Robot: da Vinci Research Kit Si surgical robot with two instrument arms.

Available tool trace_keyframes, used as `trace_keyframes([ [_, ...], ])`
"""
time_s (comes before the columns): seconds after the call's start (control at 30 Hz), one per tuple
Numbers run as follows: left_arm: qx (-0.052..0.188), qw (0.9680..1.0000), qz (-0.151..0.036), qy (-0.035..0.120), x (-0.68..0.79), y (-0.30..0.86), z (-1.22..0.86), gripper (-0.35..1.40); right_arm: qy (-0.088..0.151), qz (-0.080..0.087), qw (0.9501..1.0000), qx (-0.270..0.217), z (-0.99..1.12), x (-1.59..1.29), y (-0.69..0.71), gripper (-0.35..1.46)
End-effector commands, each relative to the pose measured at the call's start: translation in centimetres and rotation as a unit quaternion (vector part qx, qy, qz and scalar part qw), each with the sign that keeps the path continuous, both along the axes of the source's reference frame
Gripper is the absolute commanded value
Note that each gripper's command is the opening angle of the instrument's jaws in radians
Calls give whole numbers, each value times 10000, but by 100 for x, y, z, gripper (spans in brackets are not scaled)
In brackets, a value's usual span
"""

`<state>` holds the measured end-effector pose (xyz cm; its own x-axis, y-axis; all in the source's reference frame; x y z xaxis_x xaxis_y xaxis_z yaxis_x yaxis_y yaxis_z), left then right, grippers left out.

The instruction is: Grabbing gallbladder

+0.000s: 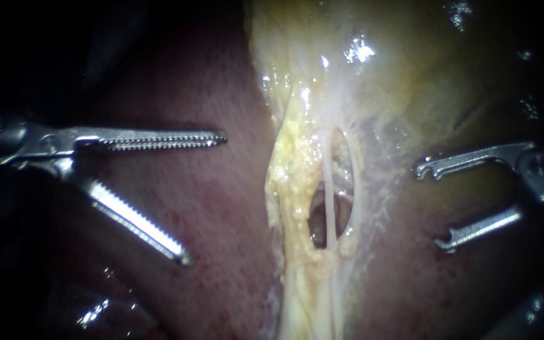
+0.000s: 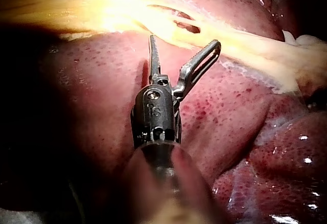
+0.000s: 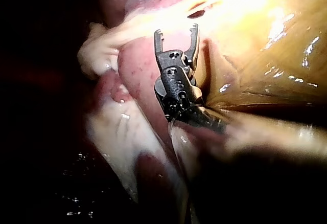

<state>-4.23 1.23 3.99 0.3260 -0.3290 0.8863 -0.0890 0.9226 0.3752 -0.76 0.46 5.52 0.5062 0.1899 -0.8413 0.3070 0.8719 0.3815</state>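
Left instrument [image 1: 206, 198], right instrument [image 1: 429, 208] gaping; together endoscope only.

Silvery jaws with saw-tooth ridging on the left instrument [image 1: 206, 198] stand against dark red liver [image 1: 221, 296] flecked with deeper red, and ahead of them lie pale yellow fat [image 1: 291, 164], a whitish tube [image 1: 329, 189] and the ochre gallbladder [image 1: 423, 82].

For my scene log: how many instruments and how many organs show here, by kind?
Instruments: 2 (left instrument, right instrument)
Organs: 2 (liver, gallbladder)
Total: 4
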Motion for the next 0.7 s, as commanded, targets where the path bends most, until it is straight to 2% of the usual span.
trace_keyframes([
  [0.03,2,10000,-3,4,0,0,0,97,-5,3,10000,7,0,0,0,53],
  [0.13,-22,10000,2,-1,-2,2,0,97,-5,3,10000,7,0,0,0,53],
  [0.2,178,9998,-73,29,-6,5,0,94,-5,3,10000,7,0,0,0,53],
  [0.3,341,9993,-98,149,-12,8,2,94,-19,14,10000,30,0,0,-1,53],
  [0.5,676,9963,-87,525,-17,11,6,91,-19,14,10000,30,0,0,-1,53],
  [0.6,758,9952,-72,621,-19,12,7,89,-19,14,10000,30,0,1,-1,53],
  [0.7,811,9940,-136,717,-21,14,10,87,-20,16,10000,30,-1,1,-1,53],
])
